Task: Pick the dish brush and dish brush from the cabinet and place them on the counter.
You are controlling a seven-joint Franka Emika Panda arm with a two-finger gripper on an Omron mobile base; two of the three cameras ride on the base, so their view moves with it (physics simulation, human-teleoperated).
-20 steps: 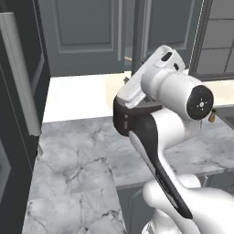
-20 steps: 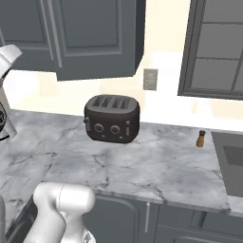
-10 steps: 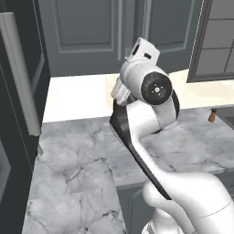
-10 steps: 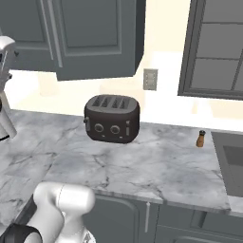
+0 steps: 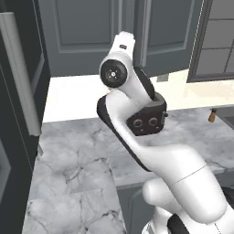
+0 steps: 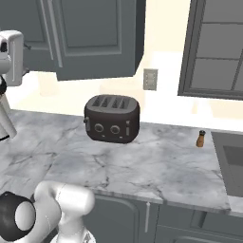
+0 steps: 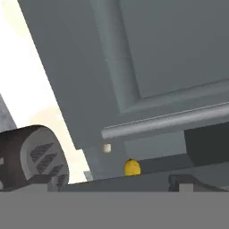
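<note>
1. The gripper (image 7: 112,178) has its jaws spread wide with nothing between them. The dark, slotted toaster shows at the lower left of the hand view.
2. Just beyond the jaws is a panelled door of the cabinet (image 7: 147,58): flat, matte blue-grey, with a recessed panel. A slim, round, pale bar handle (image 7: 170,120) runs along near the door's edge.
3. Past that edge, a small yellow ball (image 7: 132,167) sits in the narrow gap against a grey ledge. Where the 2 dish brushes lie cannot be told.
4. In the left base view the arm reaches up to the cabinet (image 5: 87,32), where 2 door edges meet above the wrist.
5. Below, the counter (image 5: 77,169) is white marble with grey veins, and a broad bare stretch lies left of the arm. Its left side ends at a tall dark unit with a long silver handle (image 5: 20,73).
6. A black, rounded 4-slot toaster (image 6: 112,118) stands near the back wall, with 2 dials on its front.
7. Well to the right of the toaster, a small brown shaker (image 6: 201,138) stands upright near the counter's back edge.
8. A pale wall outlet (image 6: 150,79) sits above the toaster.
</note>
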